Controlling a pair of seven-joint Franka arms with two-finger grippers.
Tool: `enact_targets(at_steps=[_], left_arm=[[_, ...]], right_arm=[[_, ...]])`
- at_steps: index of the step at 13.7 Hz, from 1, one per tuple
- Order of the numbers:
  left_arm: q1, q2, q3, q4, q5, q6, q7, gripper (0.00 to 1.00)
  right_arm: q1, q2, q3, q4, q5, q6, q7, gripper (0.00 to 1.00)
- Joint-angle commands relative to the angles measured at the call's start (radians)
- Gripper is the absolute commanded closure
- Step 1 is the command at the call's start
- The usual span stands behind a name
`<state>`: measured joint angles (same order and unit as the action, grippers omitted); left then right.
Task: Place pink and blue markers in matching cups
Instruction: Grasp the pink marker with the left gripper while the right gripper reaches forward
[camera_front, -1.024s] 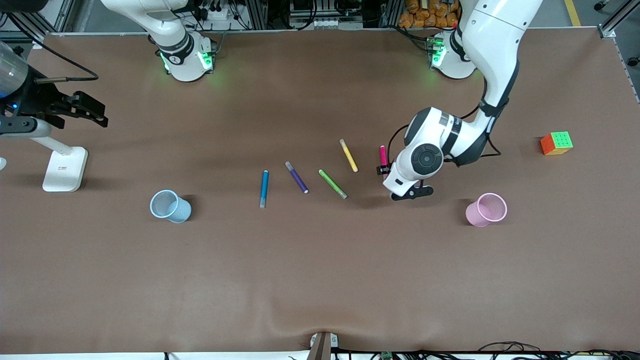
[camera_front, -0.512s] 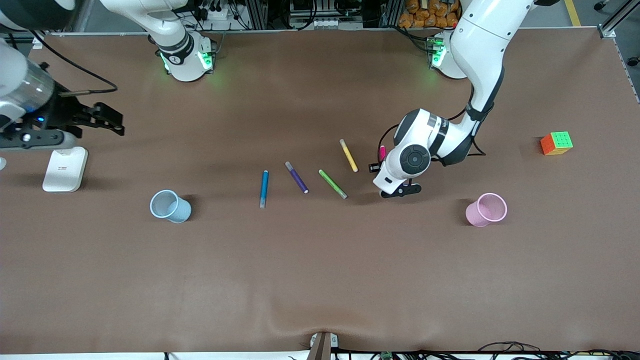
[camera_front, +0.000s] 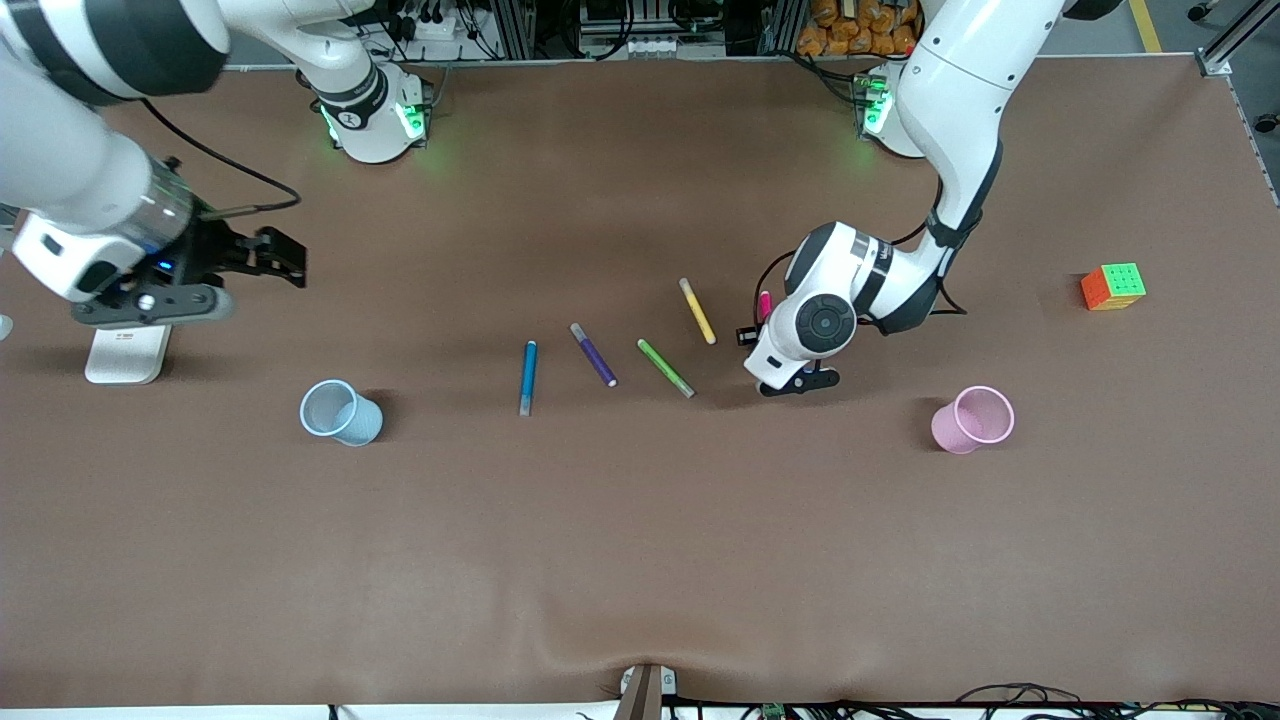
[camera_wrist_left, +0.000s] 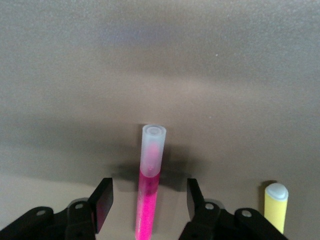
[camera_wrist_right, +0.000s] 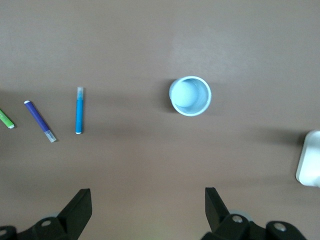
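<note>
The left hand (camera_wrist_left: 146, 207) is down low over the pink marker (camera_wrist_left: 148, 192), its two dark fingers (camera_wrist_left: 102, 205) spread apart with the marker lying between them. A clear gap shows on each side of the barrel, so neither finger touches it and the hand grips nothing. The marker lies flat on the table (camera_wrist_left: 160, 65), its pale cap pointing away from the wrist. In the front view most of the pink marker (camera_front: 765, 305) is hidden under the left arm's wrist, with only a short pink end showing.

Just beside it, toward the right arm's end of the table, lies the yellow marker (camera_front: 697, 311), then the green marker (camera_front: 665, 368), the purple marker (camera_front: 593, 354) and the blue marker (camera_front: 527, 377), all flat and apart from one another. The pink cup (camera_front: 972, 419) stands upright nearer the front camera than the left hand, toward the left arm's end of the table, well apart from the markers. A coloured puzzle cube (camera_front: 1112, 286) sits farther out toward that same end.

The right hand (camera_front: 268, 258) hangs in the air over bare table, with its fingers (camera_wrist_right: 77, 212) spread wide and nothing between them. The blue cup (camera_front: 340, 412) stands upright, well apart from the blue marker. A white stand (camera_front: 127, 352) sits near the right arm's end of the table.
</note>
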<state>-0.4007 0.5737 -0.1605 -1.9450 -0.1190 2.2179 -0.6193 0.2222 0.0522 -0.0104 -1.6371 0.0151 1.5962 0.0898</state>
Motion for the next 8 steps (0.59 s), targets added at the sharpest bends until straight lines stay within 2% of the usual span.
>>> enact_targets(at_steps=[1, 3, 8], left_arm=[[-0.012, 0.024, 0.002, 0.021, -0.016, 0.008, -0.014, 0.38], [-0.024, 0.028, 0.004, 0.021, -0.016, 0.008, -0.014, 0.40], [-0.010, 0.041, 0.006, 0.038, -0.007, 0.008, 0.001, 0.56]], right_arm=[[0.058, 0.009, -0.005, 0.005, -0.003, 0.027, 0.018, 0.00], [0.098, 0.014, -0.005, 0.005, -0.003, 0.028, 0.018, 0.00], [0.212, 0.011, -0.005, 0.008, -0.004, 0.010, 0.018, 0.00]])
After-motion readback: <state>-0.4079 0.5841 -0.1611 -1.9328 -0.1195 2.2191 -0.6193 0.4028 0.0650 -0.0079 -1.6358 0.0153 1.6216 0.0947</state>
